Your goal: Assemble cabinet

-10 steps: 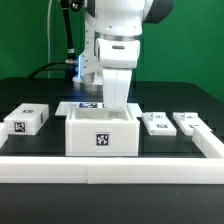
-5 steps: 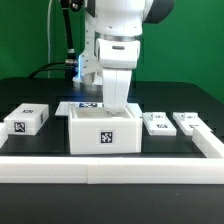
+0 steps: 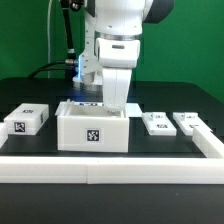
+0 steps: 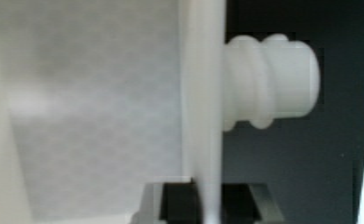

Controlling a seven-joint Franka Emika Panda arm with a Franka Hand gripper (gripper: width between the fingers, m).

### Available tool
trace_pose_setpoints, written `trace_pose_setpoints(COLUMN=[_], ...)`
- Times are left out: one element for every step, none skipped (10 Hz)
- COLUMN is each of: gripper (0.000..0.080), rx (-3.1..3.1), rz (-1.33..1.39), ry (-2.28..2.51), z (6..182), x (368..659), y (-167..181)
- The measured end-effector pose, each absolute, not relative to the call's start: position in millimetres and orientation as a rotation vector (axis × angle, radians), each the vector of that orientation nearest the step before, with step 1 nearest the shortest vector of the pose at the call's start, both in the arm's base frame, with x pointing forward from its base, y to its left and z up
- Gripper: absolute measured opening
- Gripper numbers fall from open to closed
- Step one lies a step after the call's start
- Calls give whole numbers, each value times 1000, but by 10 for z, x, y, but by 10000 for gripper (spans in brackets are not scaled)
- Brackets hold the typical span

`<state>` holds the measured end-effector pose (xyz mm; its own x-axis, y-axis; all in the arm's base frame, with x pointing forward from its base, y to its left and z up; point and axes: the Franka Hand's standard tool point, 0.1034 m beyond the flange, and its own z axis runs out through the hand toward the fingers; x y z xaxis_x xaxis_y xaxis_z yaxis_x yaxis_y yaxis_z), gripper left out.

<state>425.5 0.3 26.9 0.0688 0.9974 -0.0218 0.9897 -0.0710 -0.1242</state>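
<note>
The cabinet [image 3: 93,130] is a white open-topped box with a black-and-white tag on its front, standing mid-table. My gripper [image 3: 117,102] reaches down over its rear right corner, and the box hides the fingertips. In the wrist view the gripper [image 4: 205,200] is shut on a thin white cabinet wall [image 4: 200,100], with a dark finger [image 4: 246,202] on each side of it. A ribbed round white knob [image 4: 277,82] sticks out from that wall.
A small tagged white block [image 3: 27,120] lies at the exterior view's left. Two small tagged parts [image 3: 157,123] [image 3: 190,123] lie at its right. The marker board [image 3: 84,105] lies behind the cabinet. The long white border rail [image 3: 110,168] runs along the front and right.
The cabinet has slid toward the exterior view's left and turned slightly, held by the gripper. The other parts have not moved.
</note>
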Motion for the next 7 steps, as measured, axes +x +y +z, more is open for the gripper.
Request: trace_pose_setpoints(gripper=[45, 45, 45, 45, 45, 45, 44], rx=[-2240, -2240, -2234, -2232, -2225, -2216, -2197], rz=[154, 154, 161, 165, 160, 149, 142], ry=[-2088, -2088, -2090, -2092, -2103, -2117, -2134], z=[269, 269, 277, 309, 315, 323, 327], x=[4255, 4255, 4274, 4384, 4505, 4661, 4851], y=[3, 3, 0, -2, 11, 50, 157])
